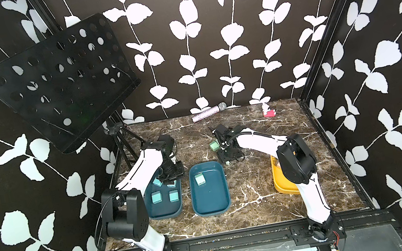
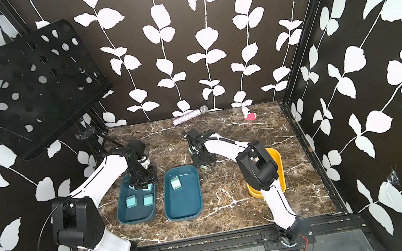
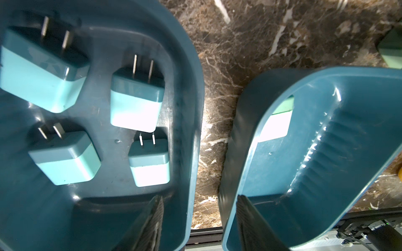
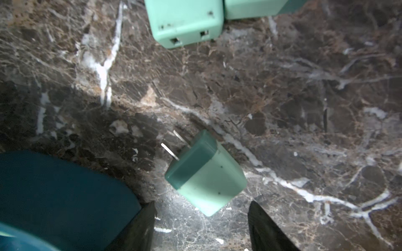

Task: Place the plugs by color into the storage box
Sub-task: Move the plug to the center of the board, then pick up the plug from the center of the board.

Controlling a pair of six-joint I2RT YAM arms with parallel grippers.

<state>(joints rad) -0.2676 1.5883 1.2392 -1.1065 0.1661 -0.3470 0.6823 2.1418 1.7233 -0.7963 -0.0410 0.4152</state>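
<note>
Four light blue plugs (image 3: 137, 102) are laid in the left teal tray (image 3: 192, 91), apart from one another, prongs showing. A single mint plug (image 1: 200, 179) is laid in the middle teal tray (image 1: 211, 204), toward its far end. A loose mint plug (image 4: 206, 173) is found on the marble surface (image 4: 282, 97), just off that tray's far right corner, on its side with prongs showing. Two more mint plugs (image 4: 187, 21) are set farther out on the surface, side by side; touching or just apart cannot be told. A yellow tray (image 1: 283, 187) is placed at the right, largely blocked by the right arm, so its contents cannot be told.

The left end effector (image 3: 200, 223) is held over the far end of the left teal tray. Its jaws are parted partway and nothing is gripped; in the left wrist view only the strip of surface between the two teal trays is seen between the fingers. In both top views one light blue plug is partly covered by it.

The right end effector (image 4: 202, 230) is positioned low over the loose mint plug. The jaws are spread wider than the plug, with a gap left on each side, and nothing is held. In both top views this plug is mostly covered by the wrist.

A microphone (image 1: 209, 113) is laid at the back edge and a pink-red toy (image 1: 269, 112) at back right. A black perforated music stand (image 1: 60, 83) overhangs the rear left corner, its legs planted beside the left arm.
</note>
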